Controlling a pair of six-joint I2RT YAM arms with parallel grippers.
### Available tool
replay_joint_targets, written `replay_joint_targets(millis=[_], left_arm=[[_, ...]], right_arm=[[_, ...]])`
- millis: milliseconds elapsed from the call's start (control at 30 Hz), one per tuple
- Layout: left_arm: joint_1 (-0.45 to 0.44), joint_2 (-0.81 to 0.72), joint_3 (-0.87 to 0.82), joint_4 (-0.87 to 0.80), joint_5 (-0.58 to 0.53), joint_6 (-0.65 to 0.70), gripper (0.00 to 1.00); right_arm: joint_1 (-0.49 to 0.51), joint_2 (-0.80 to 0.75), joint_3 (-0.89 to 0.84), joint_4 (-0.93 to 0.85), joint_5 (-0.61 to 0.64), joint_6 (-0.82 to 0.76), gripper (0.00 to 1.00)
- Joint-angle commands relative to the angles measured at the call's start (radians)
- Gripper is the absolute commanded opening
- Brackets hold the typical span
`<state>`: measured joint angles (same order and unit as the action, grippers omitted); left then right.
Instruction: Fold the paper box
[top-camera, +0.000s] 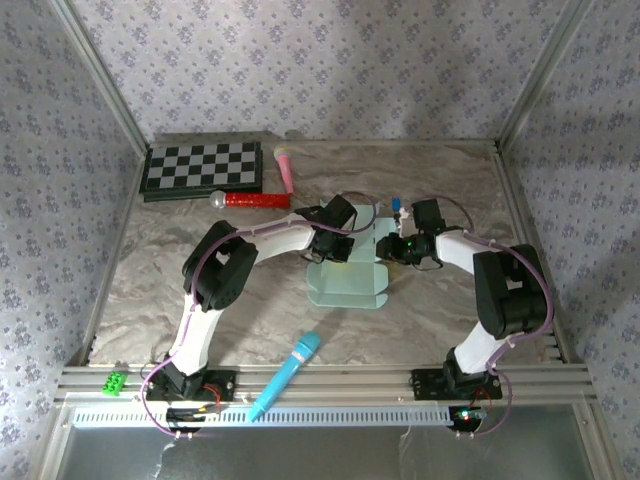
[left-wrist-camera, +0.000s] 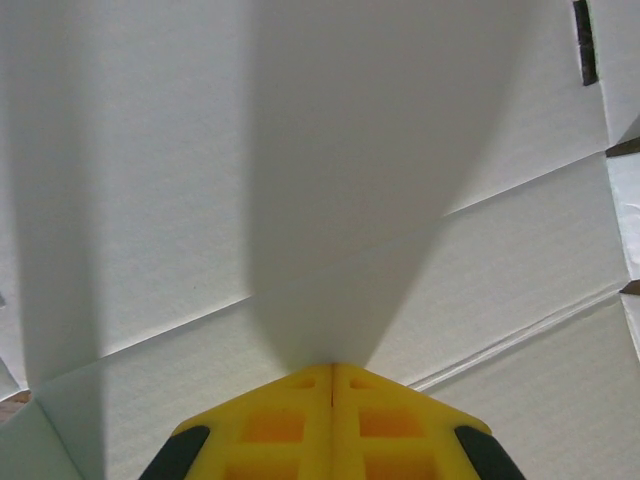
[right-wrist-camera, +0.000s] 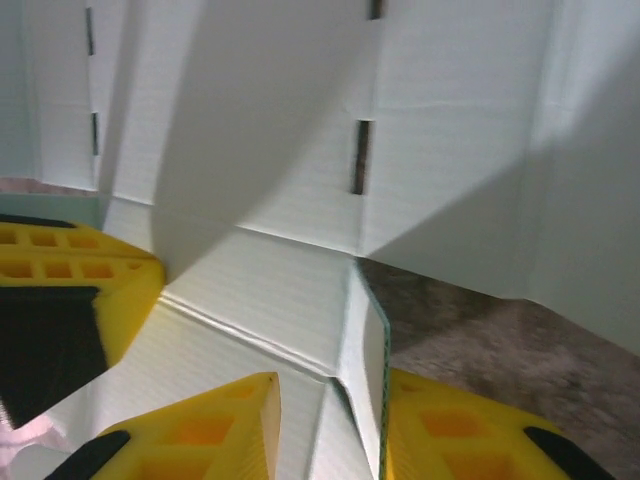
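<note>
So here's where I'm at with the fold. The paper box (top-camera: 345, 283) lies around the middle of the tabletop (top-camera: 180, 310), well away from every edge, with both arms reaching in over its far half.

The left gripper (left-wrist-camera: 332, 372) is fully closed, fingertips squeezed together with nothing between them. From the left wrist cam the tips look planted on a flat panel (left-wrist-camera: 150, 180) beside a crease (left-wrist-camera: 520, 190), so I'm basically using it as a paperweight.

The right gripper (right-wrist-camera: 330, 388) has its jaws apart, straddling an upright flap (right-wrist-camera: 362, 335). The flap's edge looks to sit against one finger with a gap to the other, so I wouldn't call it a pinch yet.

My take on doing this step properly:
- Leave the left arm parked as the anchor so the sheet can't skate across the tabletop.
- With the right, nip the thin card gently, just enough to hold it, since a hard squeeze will probably dent it.
- Swing the flap over along its scored line rather than dragging it sideways.
- Watch the slots (right-wrist-camera: 361, 157) in the wall behind, since I reckon a tab has to land there.

The biggest risk I see is the card buckling off the score, or the whole sheet lifting under the left fingers. The blue microphone (top-camera: 290, 372) by the near edge is well clear, so no worries there.
</note>
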<state>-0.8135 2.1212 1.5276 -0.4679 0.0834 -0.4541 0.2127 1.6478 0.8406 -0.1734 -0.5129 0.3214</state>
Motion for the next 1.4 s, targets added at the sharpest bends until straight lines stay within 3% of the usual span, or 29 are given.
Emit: replay_joint_targets(millis=[0, 433, 667, 800, 933, 1067, 1133, 1267, 1367], left_arm=[[-0.007, 0.002, -0.03, -0.028, -0.014, 0.015, 0.0], [-0.007, 0.005, -0.025, -0.031, -0.025, 0.029, 0.0], [-0.007, -0.01, 0.042, -0.078, -0.028, 0.072, 0.01], [-0.006, -0.027, 0.109, -0.119, -0.028, 0.097, 0.11], [-0.009, -0.058, 0.148, -0.141, -0.028, 0.102, 0.24], [-0.009, -0.108, 0.117, -0.136, -0.033, 0.067, 0.27], [-0.011, -0.135, 0.07, -0.123, -0.034, 0.039, 0.23], [-0.015, -0.184, -0.049, -0.072, -0.027, -0.027, 0.0], [-0.015, -0.201, -0.123, -0.034, -0.034, -0.057, 0.0]], right_arm=[[0.039, 0.038, 0.039, 0.005, -0.059, -0.017, 0.32], [0.075, 0.113, 0.069, 0.021, -0.049, 0.015, 0.34], [0.073, 0.006, 0.073, -0.032, 0.004, 0.01, 0.37], [0.056, -0.081, 0.098, -0.097, 0.065, 0.0, 0.45], [0.029, -0.1, 0.143, -0.148, 0.077, -0.019, 0.46], [0.014, -0.032, 0.242, -0.216, 0.072, -0.06, 0.43], [0.015, 0.024, 0.304, -0.239, 0.059, -0.078, 0.38], [0.035, 0.162, 0.462, -0.299, 0.053, -0.111, 0.25], [0.065, 0.264, 0.562, -0.348, 0.074, -0.131, 0.21]])
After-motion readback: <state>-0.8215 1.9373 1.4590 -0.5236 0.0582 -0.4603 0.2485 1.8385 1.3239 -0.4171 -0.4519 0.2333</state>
